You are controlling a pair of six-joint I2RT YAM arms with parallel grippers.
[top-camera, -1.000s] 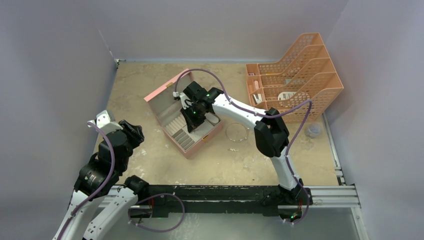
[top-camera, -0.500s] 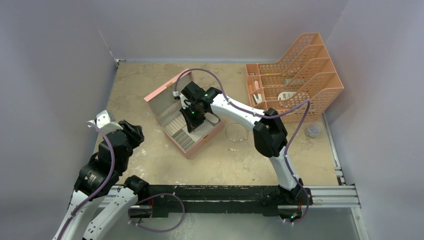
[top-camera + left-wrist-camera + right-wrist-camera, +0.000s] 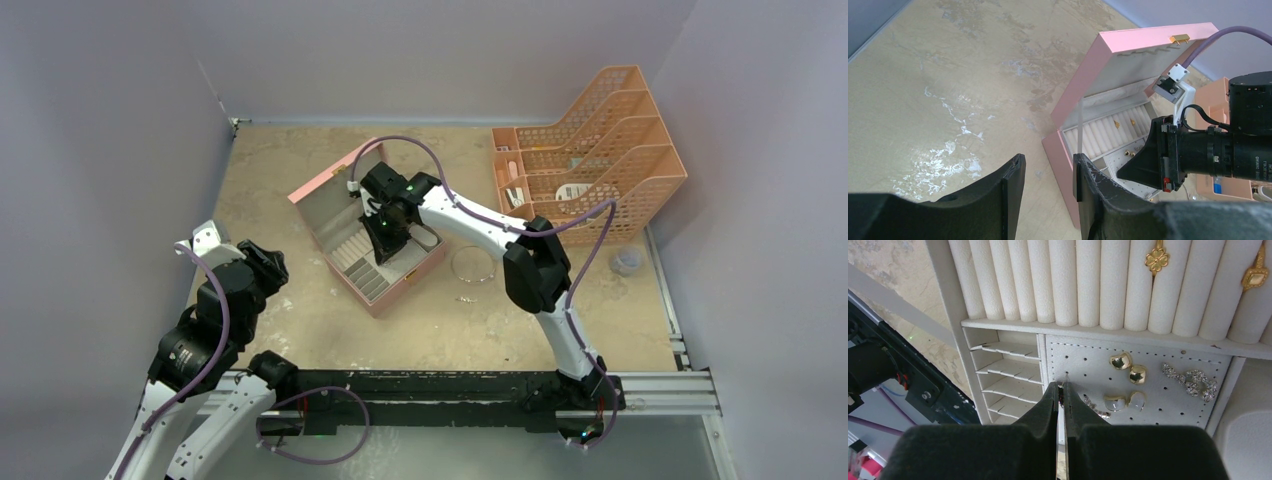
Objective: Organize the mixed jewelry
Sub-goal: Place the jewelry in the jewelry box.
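Right now the right gripper point(image 3: 1062, 386) is clenched, its fingertips pinched together low over the perforated panel point(image 3: 1083, 362) inside the open pink box point(image 3: 322, 190). A hair-thin sliver pokes out past the tips, and I cannot tell whether it is a stud's post held between them or only a mark on the panel. Just beside the tips, off to one side, sit two gold studs point(image 3: 1120, 360) and a paler pair of studs point(image 3: 1115, 402), with a sparkly silver chain piece point(image 3: 1193, 382) further out the same way. Beyond the tips, two gold rings point(image 3: 1157, 259) are tucked into the ring rolls point(image 3: 1063, 285). Well apart from this gripper, outside the box and beside its forearm, the wire hoop point(image 3: 472, 280) lies on the table point(image 3: 300, 160) with a small silvery piece point(image 3: 466, 298) near it. The left gripper point(image 3: 1049, 162) hangs far back from the box, jaws partly apart with nothing between them. All of this jewelry looks feather-light, hard and slick, so a fingertip pinch has to be exact. Studs are probably best taken across the domed head, since the post would bend easily. The chain is limp and will drape, so a middle link suits. The hoop is thin springy wire, better nipped across the wire at its rim than squeezed across its span.
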